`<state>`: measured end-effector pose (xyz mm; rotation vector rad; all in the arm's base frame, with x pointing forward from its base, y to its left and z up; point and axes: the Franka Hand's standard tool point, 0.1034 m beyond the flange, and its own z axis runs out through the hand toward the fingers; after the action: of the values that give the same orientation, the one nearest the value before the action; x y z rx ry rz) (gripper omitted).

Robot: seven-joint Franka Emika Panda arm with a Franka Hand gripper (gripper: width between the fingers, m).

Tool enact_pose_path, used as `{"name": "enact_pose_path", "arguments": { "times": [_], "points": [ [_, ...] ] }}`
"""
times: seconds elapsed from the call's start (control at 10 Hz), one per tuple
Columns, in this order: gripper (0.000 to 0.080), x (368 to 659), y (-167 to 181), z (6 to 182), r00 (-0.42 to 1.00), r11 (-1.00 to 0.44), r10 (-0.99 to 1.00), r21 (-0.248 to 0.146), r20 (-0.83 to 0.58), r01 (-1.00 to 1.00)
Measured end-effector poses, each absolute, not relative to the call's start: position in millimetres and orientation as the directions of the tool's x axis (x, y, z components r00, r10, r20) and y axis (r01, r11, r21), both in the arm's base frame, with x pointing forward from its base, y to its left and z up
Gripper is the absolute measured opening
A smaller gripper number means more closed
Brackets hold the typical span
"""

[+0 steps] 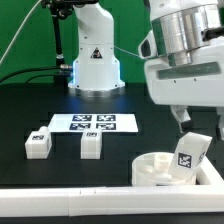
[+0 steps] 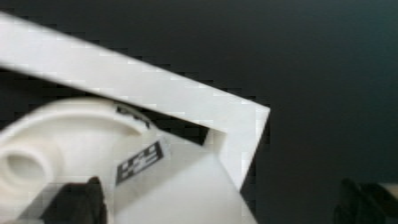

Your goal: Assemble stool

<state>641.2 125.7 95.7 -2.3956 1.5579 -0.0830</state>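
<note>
Stool seat (image 1: 160, 168), a white round rimmed disc, sits at the 5 o'clock corner of the black bench (image 1: 30, 110) in the exterior view, with one tagged white block leg (image 1: 190, 152) standing tilted in it, directly under the tool (image 1: 185, 120). Tool jaws spread fully wide, gripping nothing; contact with the leg cannot be told. Two more tagged legs (image 1: 38, 144) (image 1: 91, 146) lie at 9 o'clock of the seat, well apart from it, the marker board (image 1: 92, 123) beyond them, the white L-shaped bar (image 1: 70, 203) along the near edge.

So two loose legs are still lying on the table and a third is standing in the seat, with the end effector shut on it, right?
Not shut: the exterior view shows the end effector open above the leg standing in the seat. Two loose legs do lie on the table.
</note>
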Motion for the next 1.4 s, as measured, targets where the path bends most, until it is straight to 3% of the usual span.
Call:
{"name": "enact_pose_path", "arguments": {
  "times": [0.3, 0.6, 0.8, 1.0, 1.4],
  "points": [
    [0.0649, 639.8, 126.4, 104.7, 0.762, -0.740, -0.647, -0.220, -0.030, -0.636],
    [0.0649, 640.3, 122.8, 104.1, 0.877, -0.858, -0.480, -0.218, 0.021, -0.465],
    [0.0649, 642.4, 113.8, 104.6, 0.990, -0.986, -0.095, -0.150, 0.107, -0.079],
    [0.0649, 640.9, 112.2, 91.6, 0.966, -0.969, 0.224, -0.081, 0.126, 0.235],
    [0.0649, 638.9, 109.5, 87.1, 0.891, -0.898, 0.433, -0.017, 0.137, 0.439]
  ]
}}
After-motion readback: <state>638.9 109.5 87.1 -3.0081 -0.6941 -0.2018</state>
